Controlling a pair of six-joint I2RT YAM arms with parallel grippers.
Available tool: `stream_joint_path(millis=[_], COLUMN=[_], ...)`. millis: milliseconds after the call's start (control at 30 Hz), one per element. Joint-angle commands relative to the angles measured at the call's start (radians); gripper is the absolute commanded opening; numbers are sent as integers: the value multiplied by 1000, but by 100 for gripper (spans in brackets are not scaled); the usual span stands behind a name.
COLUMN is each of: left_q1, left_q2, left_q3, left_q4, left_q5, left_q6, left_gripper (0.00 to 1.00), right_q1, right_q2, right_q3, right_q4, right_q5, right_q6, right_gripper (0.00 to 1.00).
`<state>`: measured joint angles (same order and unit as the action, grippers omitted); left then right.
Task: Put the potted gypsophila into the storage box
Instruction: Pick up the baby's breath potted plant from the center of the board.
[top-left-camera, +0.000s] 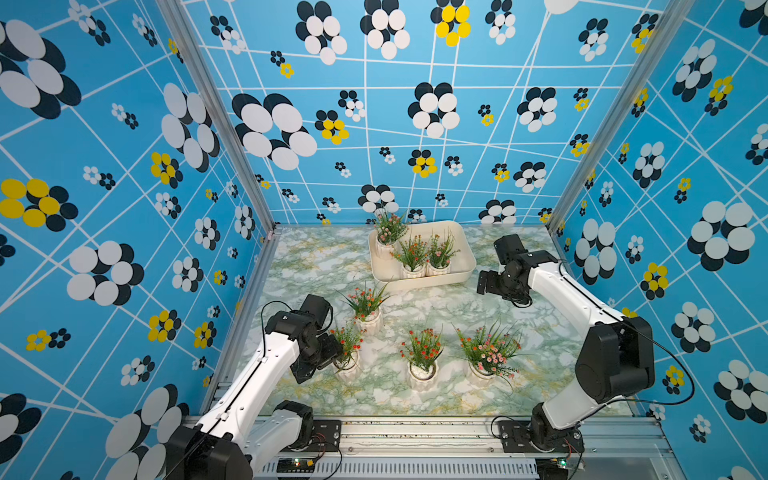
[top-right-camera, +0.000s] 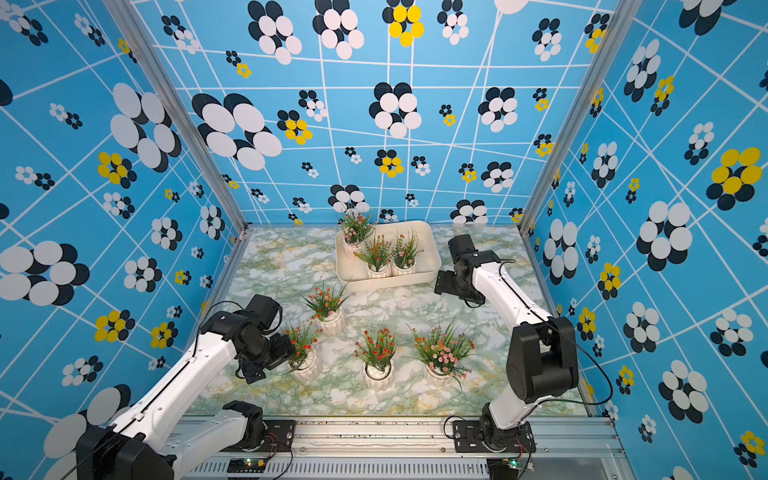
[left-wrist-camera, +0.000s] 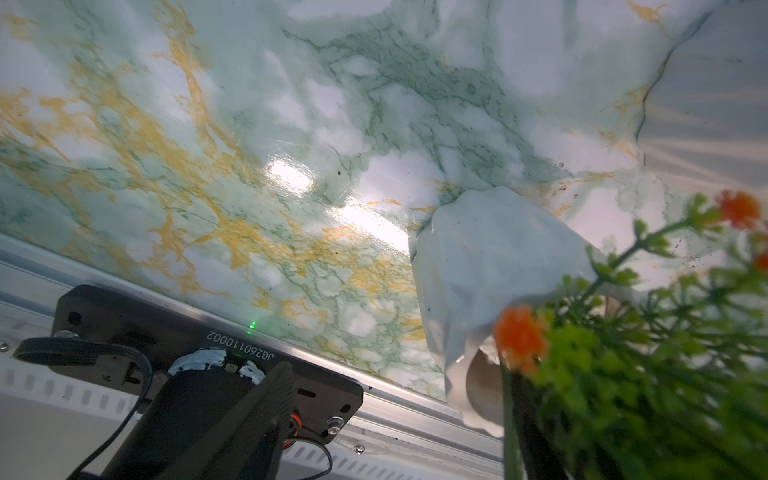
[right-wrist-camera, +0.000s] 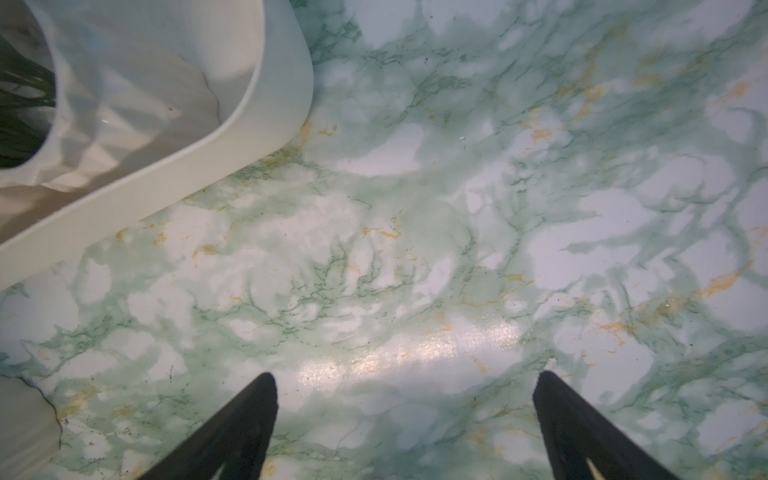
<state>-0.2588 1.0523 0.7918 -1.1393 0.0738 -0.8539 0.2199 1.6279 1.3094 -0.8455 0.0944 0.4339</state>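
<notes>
The potted gypsophila (top-left-camera: 348, 368) (left-wrist-camera: 478, 270) nearest me stands at the front left of the table, well apart from the storage box. It has a glossy white pot with faceted, fluted sides, stiff green sprigs and small orange-red blooms. My left gripper (left-wrist-camera: 399, 415) is spread around it: one dark ribbed finger sits clear of the pot, and the other is half hidden behind the leaves. I cannot tell whether either one touches it.

Three sister pots (top-left-camera: 422, 376) share the table (top-left-camera: 415, 307), whose shiny film has a green-and-white marble look with ochre veins. The storage box (top-left-camera: 467, 249) (right-wrist-camera: 266, 104) lies at the back. It is smooth cream plastic, shallow, with rounded corners and a flared rim, and three planted pots (top-left-camera: 413, 272) stand in it.

My right gripper (right-wrist-camera: 405, 378) hangs just beside the box's corner, its black tapered fingers wide apart over bare marble.

Behind my left finger, a black base plate (left-wrist-camera: 124, 328) carries an upside-down white code that seems to read JG260110002.
</notes>
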Motion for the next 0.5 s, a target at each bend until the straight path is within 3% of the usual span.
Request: stream_joint_path(millis=[0, 467], left_q1=[-24, -75], left_q2=[11, 18], left_q3=[-21, -65], left_q4=[29, 88], left_q5=[-20, -23], left_q6=[-32, -83], left_gripper=[80, 64], right_q1=[-8, -18], right_q2=[18, 7], right_q3=[-21, -29], right_q4=[6, 6], right_q5=[-2, -9], right_q6=[-4, -15], right_gripper=[99, 99])
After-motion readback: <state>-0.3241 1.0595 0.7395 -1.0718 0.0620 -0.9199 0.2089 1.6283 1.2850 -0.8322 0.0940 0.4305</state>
